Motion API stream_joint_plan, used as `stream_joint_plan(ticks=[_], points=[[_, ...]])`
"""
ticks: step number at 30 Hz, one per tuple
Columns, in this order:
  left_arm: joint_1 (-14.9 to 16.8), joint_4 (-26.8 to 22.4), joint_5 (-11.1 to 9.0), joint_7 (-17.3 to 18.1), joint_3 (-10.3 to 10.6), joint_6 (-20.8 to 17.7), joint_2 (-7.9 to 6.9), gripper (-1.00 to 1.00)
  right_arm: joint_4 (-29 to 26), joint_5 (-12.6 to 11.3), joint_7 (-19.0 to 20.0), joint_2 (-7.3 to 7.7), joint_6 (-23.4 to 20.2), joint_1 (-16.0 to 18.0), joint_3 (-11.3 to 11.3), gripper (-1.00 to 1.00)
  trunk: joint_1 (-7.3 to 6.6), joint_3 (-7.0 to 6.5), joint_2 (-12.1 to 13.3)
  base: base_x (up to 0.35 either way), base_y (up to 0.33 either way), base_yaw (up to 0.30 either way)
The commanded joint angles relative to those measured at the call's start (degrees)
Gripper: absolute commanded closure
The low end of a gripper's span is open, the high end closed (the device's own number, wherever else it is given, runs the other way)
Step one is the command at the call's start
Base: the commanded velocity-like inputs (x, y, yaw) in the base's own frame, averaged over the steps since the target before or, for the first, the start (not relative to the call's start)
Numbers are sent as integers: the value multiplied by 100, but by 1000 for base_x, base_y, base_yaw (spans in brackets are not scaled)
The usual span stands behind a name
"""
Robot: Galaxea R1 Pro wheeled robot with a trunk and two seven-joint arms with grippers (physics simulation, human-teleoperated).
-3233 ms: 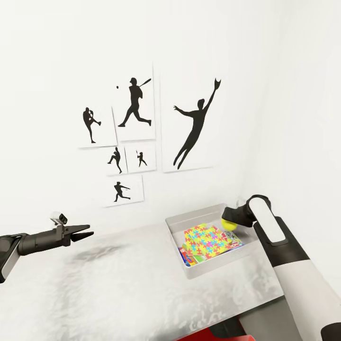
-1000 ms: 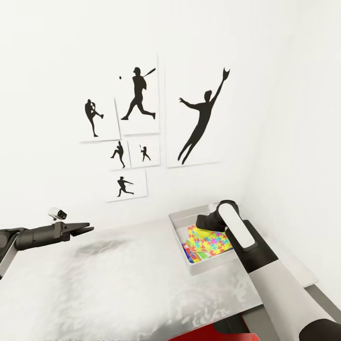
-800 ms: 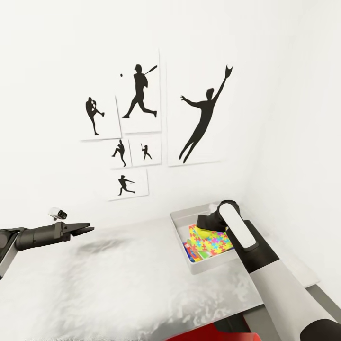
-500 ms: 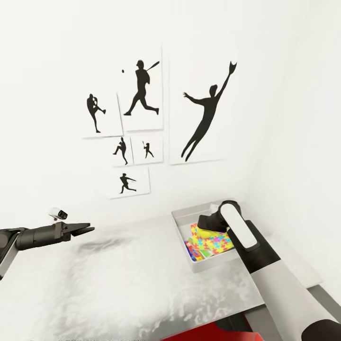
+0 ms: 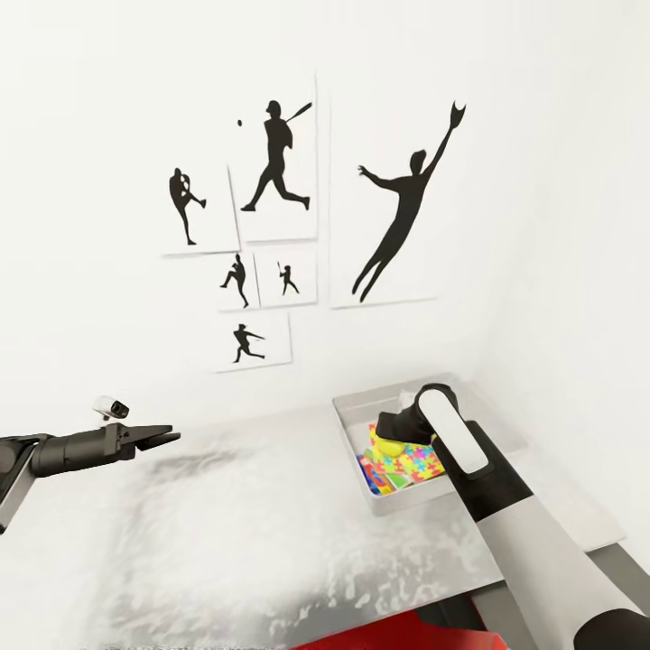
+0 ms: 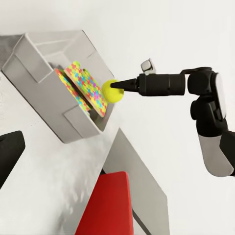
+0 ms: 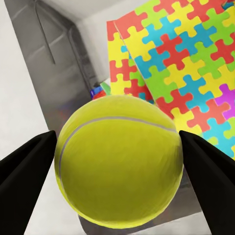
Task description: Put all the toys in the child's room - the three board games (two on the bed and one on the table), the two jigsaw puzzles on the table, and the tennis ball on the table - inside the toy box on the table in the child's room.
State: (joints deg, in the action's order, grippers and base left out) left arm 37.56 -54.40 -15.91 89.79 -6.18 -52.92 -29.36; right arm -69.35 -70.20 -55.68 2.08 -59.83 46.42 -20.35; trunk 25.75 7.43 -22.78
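- A white wall (image 5: 108, 108) carrying black baseball silhouette prints (image 5: 402, 212) is rising behind the white table (image 5: 253, 533), whose top is showing a mottled grey sheen.
- The toy box (image 5: 354, 411) is sitting on the table toward the right, near the wall; the left wrist view is showing its thick rim and sloping sides (image 6: 36, 81).
- Inside it, a jigsaw puzzle (image 5: 417, 460) is lying on top, with edges of other colourful flat toys (image 5: 368, 471) peeking out beneath it.
- The right gripper (image 5: 390, 431) is clasping the tennis ball (image 5: 392, 444) between its two fingers, holding it just above the puzzle inside the box; the right wrist view is showing the ball (image 7: 120, 159) pinched from both sides.
- The left gripper (image 5: 167, 439) is hovering over the table's left part, well apart from the box, its jaws wide open and holding nothing.
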Motion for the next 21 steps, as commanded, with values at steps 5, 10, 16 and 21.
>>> stream_joint_plan(ticks=[5, 10, 16, 21], points=[[5, 0, 0, 21, 3, -61, -4, -100, 119, -55, -57, 18, -17, 2, -14, 100, 3, 59, -14, 0, 0, 65], [5, 0, 0, 21, 3, -61, -6, -100, 143, -59, -57, 32, -17, -21, -18, 100, 3, 105, -14, 0, 0, 60], [5, 0, 0, 21, 3, -61, 0, -100, 163, -64, -57, 35, -17, -39, -20, 100, 3, 145, -14, 0, 0, 15], [5, 0, 0, 21, 3, -61, 0, -100, 166, -64, -57, 37, -17, -42, -10, 100, 3, 149, -14, 0, 0, 1]])
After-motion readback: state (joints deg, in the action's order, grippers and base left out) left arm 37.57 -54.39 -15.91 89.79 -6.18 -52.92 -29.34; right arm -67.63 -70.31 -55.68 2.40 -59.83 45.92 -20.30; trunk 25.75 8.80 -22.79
